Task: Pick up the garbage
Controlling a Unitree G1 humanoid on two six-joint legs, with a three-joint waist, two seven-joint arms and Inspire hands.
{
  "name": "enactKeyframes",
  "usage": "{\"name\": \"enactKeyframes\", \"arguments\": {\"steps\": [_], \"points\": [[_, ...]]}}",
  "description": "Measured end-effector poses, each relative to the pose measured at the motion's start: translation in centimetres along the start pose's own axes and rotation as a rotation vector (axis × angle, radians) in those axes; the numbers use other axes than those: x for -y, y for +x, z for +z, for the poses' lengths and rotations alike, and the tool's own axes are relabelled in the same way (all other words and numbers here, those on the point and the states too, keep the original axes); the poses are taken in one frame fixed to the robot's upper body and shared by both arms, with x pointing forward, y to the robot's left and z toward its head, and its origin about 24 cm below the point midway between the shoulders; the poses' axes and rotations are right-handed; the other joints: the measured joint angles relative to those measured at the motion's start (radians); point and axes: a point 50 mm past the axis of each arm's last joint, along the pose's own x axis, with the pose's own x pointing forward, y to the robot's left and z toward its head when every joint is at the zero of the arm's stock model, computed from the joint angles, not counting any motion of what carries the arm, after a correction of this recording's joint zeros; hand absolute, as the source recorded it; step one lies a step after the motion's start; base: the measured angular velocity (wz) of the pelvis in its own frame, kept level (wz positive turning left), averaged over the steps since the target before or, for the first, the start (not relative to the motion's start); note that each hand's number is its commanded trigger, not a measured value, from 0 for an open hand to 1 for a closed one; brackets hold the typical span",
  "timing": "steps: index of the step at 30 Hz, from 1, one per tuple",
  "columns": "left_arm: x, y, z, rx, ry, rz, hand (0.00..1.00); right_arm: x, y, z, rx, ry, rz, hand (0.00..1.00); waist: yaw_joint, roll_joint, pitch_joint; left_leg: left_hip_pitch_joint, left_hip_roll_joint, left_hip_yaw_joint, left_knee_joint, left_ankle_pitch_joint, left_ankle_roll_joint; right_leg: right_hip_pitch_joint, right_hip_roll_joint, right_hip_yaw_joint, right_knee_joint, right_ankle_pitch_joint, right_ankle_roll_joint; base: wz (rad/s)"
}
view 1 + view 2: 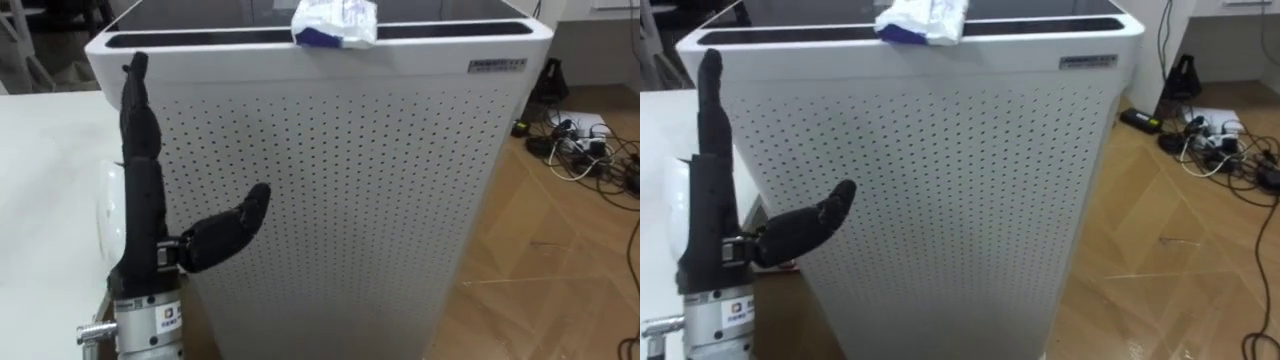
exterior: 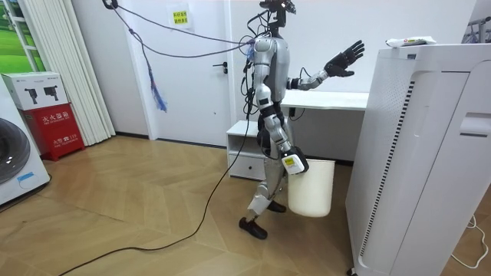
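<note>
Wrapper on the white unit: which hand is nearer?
Left. Left hand is raised open before the unit, below the wrapper; right hand hangs low by a bin.

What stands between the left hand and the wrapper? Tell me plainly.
Nothing visible does. The left hand is raised open before the white unit, at its perforated front; the wrapper lies higher, on the top edge, to the hand's right.

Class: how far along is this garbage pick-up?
Done: nothing yet; the crumpled wrapper lies atop the white perforated unit. In hand: the left hand is raised beside the unit, open and empty. Left: grasping the wrapper and probably dropping it in the white bin by the right hand.
</note>
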Motion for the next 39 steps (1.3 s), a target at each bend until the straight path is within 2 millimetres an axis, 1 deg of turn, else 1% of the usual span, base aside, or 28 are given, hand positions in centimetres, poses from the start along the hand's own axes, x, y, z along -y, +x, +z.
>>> {"name": "enactKeyframes", "arguments": {"steps": [1,2,4,7,9,10,11,13,14,15,18,21,22,24,26,29,30,32,35,39], "points": [[-0.3,0.1,0.0,0.012,0.022,0.008,0.0,0.0,0.0,-0.1,-0.002,0.001,-0.001,1.0,0.0,0.001,-0.0005,-0.001,0.0,0.0,-0.005,0.002,0.003,0.011,0.004,-0.011,-0.036,0.012,0.005,-0.05],[-0.5,0.3,0.1,0.029,0.04,0.015,0.0,0.0,-0.1,-0.1,-0.001,0.001,0.001,1.0,0.0,0.002,-0.0018,-0.005,0.003,0.0,-0.006,0.002,0.004,0.019,0.011,-0.01,-0.063,0.024,0.006,-0.06],[-0.7,0.4,0.4,0.057,0.053,0.027,0.0,0.0,-0.1,-0.1,0.002,0.001,0.002,1.0,0.002,0.003,-0.0024,-0.006,0.004,0.0,-0.009,0.005,0.007,0.021,0.015,-0.007,-0.085,0.037,0.005,-0.07],[-0.8,0.5,0.7,0.082,0.068,0.04,0.0,0.3,-0.1,-0.1,0.001,-0.004,-0.006,1.0,0.005,0.004,-0.0045,0.007,0.004,0.003,-0.023,0.006,0.008,0.038,0.018,-0.003,-0.112,0.044,0.007,-0.04],[-0.9,0.7,1.2,0.117,0.079,0.049,0.0,0.4,-0.1,0.0,0.002,-0.004,-0.006,1.0,0.005,0.004,-0.0052,0.009,0.004,0.003,-0.027,0.007,0.008,0.04,0.019,-0.002,-0.119,0.045,0.007,-0.03],[-1.1,0.9,1.6,0.146,0.093,0.058,0.0,0.4,-0.2,-0.1,-0.001,-0.004,-0.002,1.0,0.002,0.007,-0.0059,0.012,0.006,0.001,-0.031,0.007,0.007,0.051,0.023,-0.002,-0.141,0.053,0.006,0.0],[-1.2,1.0,1.9,0.167,0.097,0.066,0.0,0.4,-0.2,-0.2,-0.003,-0.006,0.002,1.0,0.002,0.012,-0.0093,0.015,0.01,0.001,-0.037,0.007,0.006,0.06,0.031,0.0,-0.164,0.065,0.004,0.0],[-1.3,1.1,2.2,0.192,0.105,0.066,0.0,0.3,-0.2,-0.3,-0.005,-0.006,0.012,1.0,-0.001,0.014,-0.0101,0.028,0.01,0.001,-0.05,0.009,0.004,0.079,0.034,0.0,-0.193,0.073,0.004,-0.02],[-1.3,1.2,2.4,0.208,0.112,0.061,0.0,0.3,-0.3,-0.4,-0.007,-0.005,0.016,1.0,-0.003,0.017,-0.0125,0.031,0.01,0.0,-0.055,0.009,0.004,0.087,0.035,-0.005,-0.205,0.077,0.004,0.0],[-1.3,1.2,2.5,0.216,0.118,0.059,0.0,0.3,-0.3,-0.4,-0.008,-0.005,0.02,1.0,-0.003,0.018,-0.0132,0.033,0.01,0.0,-0.058,0.009,0.003,0.089,0.035,-0.005,-0.21,0.078,0.003,0.0],[-1.4,1.4,3.1,0.261,0.136,0.055,0.0,0.2,-0.4,-0.7,-0.015,-0.003,0.03,1.0,-0.007,0.021,-0.0135,0.056,0.01,0.0,-0.076,0.011,0.001,0.109,0.037,-0.002,-0.226,0.08,0.002,-0.02],[-1.5,1.9,3.6,0.298,0.143,0.059,0.0,0.2,-0.4,-0.7,-0.013,-0.006,0.033,1.0,-0.007,0.023,-0.0134,0.073,0.011,0.0,-0.094,0.013,-0.004,0.119,0.041,0.009,-0.235,0.081,0.0,-0.07],[-1.4,2.1,3.7,0.307,0.142,0.058,0.0,0.2,-0.4,-0.7,-0.014,-0.007,0.033,1.0,-0.007,0.024,-0.0134,0.078,0.012,0.0,-0.096,0.013,-0.004,0.122,0.043,0.018,-0.235,0.081,0.0,-0.03],[-1.1,2.4,4.0,0.32,0.135,0.057,0.0,0.2,-0.4,-0.6,-0.012,-0.014,0.035,1.0,-0.008,0.026,-0.013,0.079,0.015,-0.007,-0.097,0.014,-0.005,0.123,0.047,0.018,-0.237,0.083,-0.004,0.0],[-0.9,2.7,4.2,0.331,0.141,0.057,0.0,0.2,-0.4,-0.5,-0.011,-0.024,0.041,1.0,-0.014,0.028,-0.0117,0.078,0.016,-0.01,-0.097,0.015,-0.007,0.124,0.049,0.019,-0.242,0.084,-0.005,0.0],[-0.5,3.1,4.5,0.346,0.154,0.049,0.0,0.2,-0.4,-0.4,-0.006,-0.029,0.045,1.0,-0.042,0.041,-0.011,0.082,0.016,-0.009,-0.107,0.017,-0.011,0.127,0.05,0.022,-0.251,0.085,-0.007,-0.01],[-0.4,3.2,4.6,0.35,0.157,0.046,0.0,0.3,-0.4,-0.4,-0.006,-0.027,0.045,1.0,-0.044,0.042,-0.01,0.084,0.016,-0.008,-0.109,0.018,-0.011,0.127,0.05,0.025,-0.251,0.085,-0.007,-0.11],[-0.1,3.9,5.1,0.393,0.178,0.035,0.0,0.2,-0.4,-0.3,-0.003,-0.048,0.054,1.0,-0.054,0.047,-0.009,0.086,0.016,0.001,-0.112,0.018,-0.011,0.124,0.053,0.044,-0.251,0.086,-0.008,-0.13],[0.2,4.8,5.9,0.446,0.196,0.034,0.0,0.6,-0.4,-0.2,-0.005,-0.07,0.06,1.0,-0.059,0.053,-0.0061,0.095,0.017,0.007,-0.117,0.018,-0.011,0.124,0.054,0.051,-0.251,0.086,-0.009,-0.14],[0.3,5.2,6.1,0.459,0.197,0.027,0.0,0.9,-0.6,-0.3,-0.016,-0.111,0.062,1.0,-0.063,0.06,-0.006,0.105,0.017,0.01,-0.129,0.018,-0.012,0.123,0.055,0.068,-0.251,0.086,-0.009,-0.11]]}}
